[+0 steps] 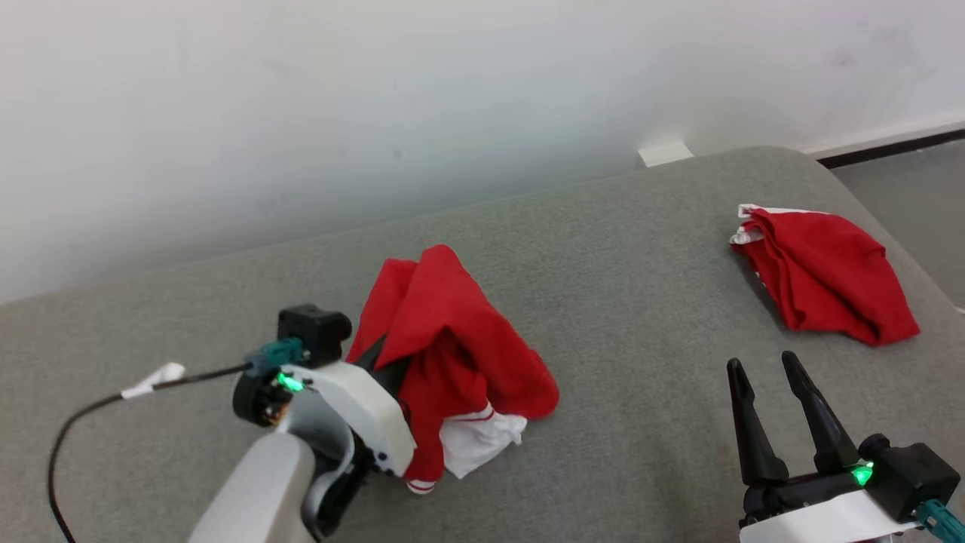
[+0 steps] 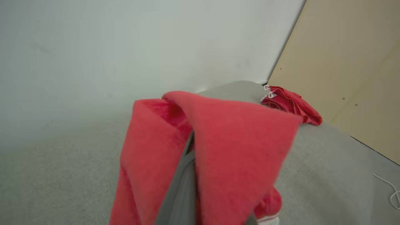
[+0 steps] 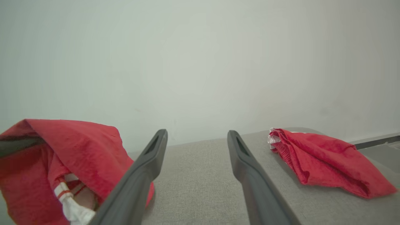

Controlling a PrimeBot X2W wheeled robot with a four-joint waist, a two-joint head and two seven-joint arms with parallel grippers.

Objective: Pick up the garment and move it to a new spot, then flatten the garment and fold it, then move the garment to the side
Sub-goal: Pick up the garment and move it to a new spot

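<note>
Garment [image 1: 452, 339], red with white trim, hangs bunched from the left gripper [image 1: 381, 360], which is clamped on it, its hem touching the grey cushion [image 1: 641, 302]. Nearby, the right gripper [image 1: 761, 360] hovers spread wide and empty, below a second red cloth [image 1: 822, 275].

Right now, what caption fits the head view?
Left tool shut on a bunched red-and-white garment on the grey padded surface; right tool open, empty; second red garment lies far right.

The left forearm [image 1: 256, 490] rises from the lower left and angles right. The left gripper [image 1: 379, 356] is clamped on the garment [image 1: 445, 332], its fingers buried in cloth. The right gripper [image 1: 761, 363] sits at the lower right, empty, its fingers spread wide and pointing up.
</note>
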